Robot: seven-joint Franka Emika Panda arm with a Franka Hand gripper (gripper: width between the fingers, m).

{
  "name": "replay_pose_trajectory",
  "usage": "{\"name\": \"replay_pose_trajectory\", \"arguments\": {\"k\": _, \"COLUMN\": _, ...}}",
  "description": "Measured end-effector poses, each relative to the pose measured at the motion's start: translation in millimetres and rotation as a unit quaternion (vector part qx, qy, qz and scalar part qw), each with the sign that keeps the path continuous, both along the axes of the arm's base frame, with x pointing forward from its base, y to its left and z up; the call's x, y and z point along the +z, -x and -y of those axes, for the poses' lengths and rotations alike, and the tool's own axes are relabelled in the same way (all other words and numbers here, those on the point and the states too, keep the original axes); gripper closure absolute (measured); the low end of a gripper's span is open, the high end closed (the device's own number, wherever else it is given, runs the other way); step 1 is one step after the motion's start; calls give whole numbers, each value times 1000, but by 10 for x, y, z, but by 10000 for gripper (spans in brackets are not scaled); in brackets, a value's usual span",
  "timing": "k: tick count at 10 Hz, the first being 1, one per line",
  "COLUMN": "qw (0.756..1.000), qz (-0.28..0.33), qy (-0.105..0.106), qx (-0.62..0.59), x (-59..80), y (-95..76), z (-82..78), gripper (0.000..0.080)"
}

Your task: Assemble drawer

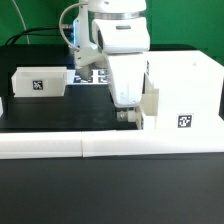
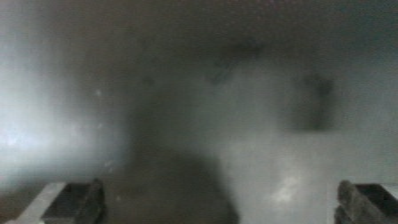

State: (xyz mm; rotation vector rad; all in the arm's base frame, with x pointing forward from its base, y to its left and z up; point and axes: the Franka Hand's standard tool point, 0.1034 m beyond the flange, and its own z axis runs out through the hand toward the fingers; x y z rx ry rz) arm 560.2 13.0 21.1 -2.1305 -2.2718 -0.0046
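Pincer (image 1: pixel 127 114) low, jaws spread; drawer case (image 1: pixel 186 88) just beside, exterior view's right.

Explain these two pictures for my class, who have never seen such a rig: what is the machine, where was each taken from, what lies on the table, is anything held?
The white machine is a robot arm with a two-fingered tool. One picture looks on from off the arm; the other, blurred, looks out from the wrist, where the fingers stand wide apart with nothing between them. On the black table stand a large white case and a small tray. Nothing seems held.
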Motion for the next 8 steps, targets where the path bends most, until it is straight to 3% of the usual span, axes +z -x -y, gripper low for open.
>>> {"name": "replay_pose_trajectory", "arguments": {"k": 2, "qw": 1000, "qz": -1, "qy": 0, "qx": -11, "x": -9, "y": -49, "z": -96, "gripper": 151}}
{"name": "replay_pose_trajectory", "arguments": {"k": 4, "qw": 1000, "qz": 0, "qy": 0, "qx": -22, "x": -26, "y": -69, "z": -93, "gripper": 151}}
{"name": "replay_pose_trajectory", "arguments": {"k": 8, "qw": 999, "qz": 32, "qy": -2, "qx": -39, "x": -35, "y": -45, "z": 135, "gripper": 151}}
